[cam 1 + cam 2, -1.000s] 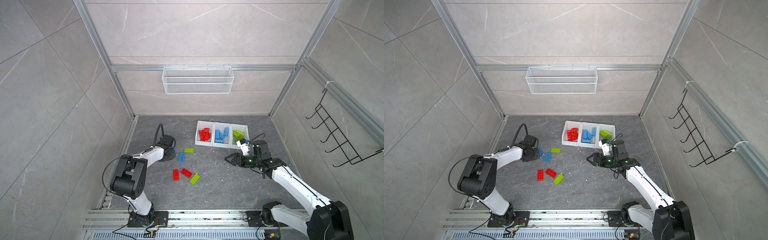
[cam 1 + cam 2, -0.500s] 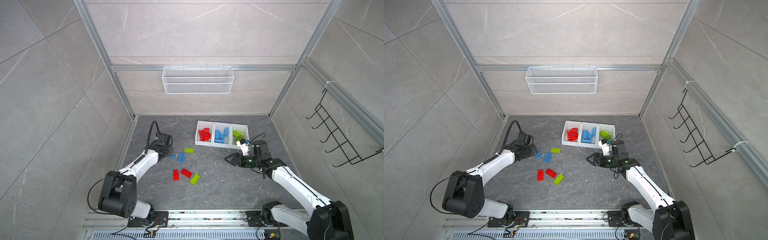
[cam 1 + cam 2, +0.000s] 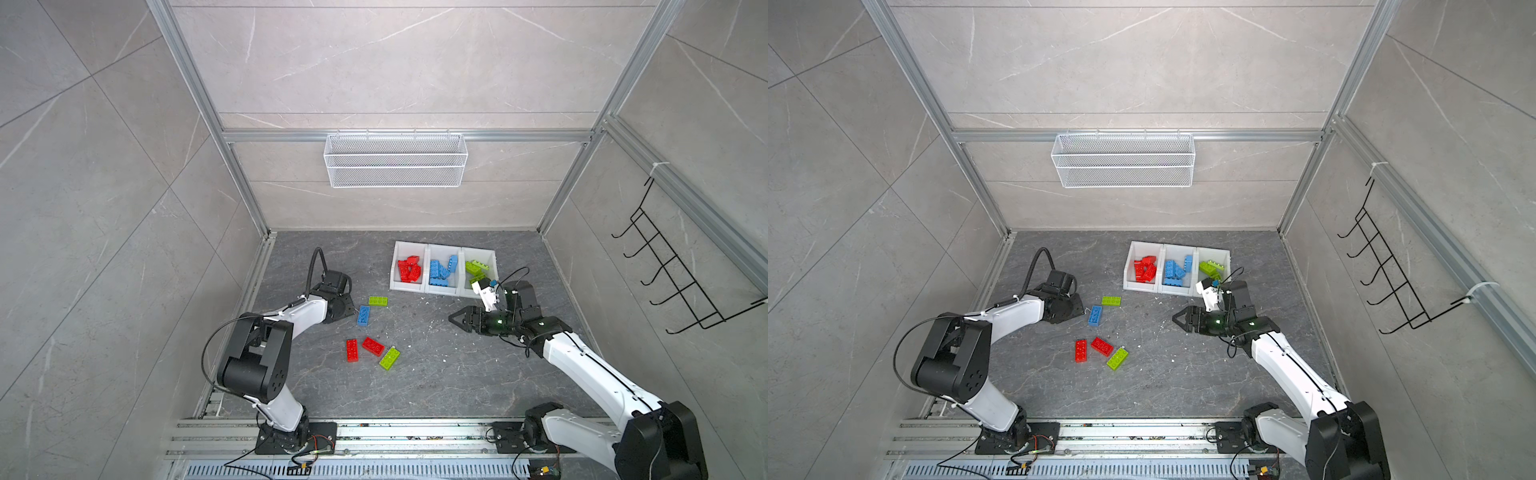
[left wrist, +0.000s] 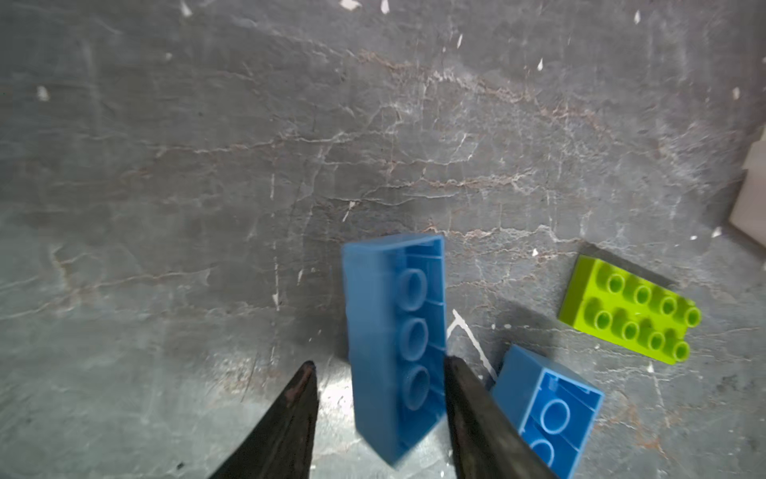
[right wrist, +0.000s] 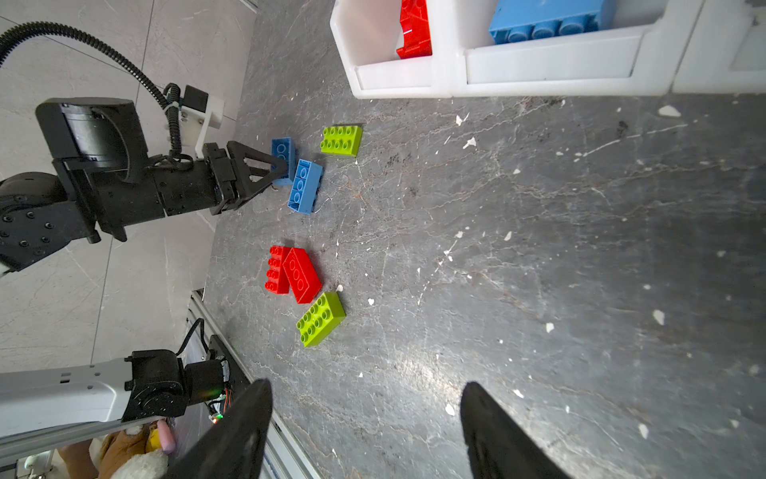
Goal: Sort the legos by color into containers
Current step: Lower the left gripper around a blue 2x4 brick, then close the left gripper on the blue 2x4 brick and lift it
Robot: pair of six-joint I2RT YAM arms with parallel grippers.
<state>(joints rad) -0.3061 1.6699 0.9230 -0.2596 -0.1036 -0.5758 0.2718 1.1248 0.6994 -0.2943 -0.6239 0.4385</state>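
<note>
The left pincer stands half open astride a blue lego on the desk, left of the containers, apparently to clamp its long sides. The right pincer hangs wide, empty.

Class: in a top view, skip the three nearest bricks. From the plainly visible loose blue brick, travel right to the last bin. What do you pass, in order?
blue brick → green brick → red-filled bin → blue-filled bin → green-filled bin
</note>
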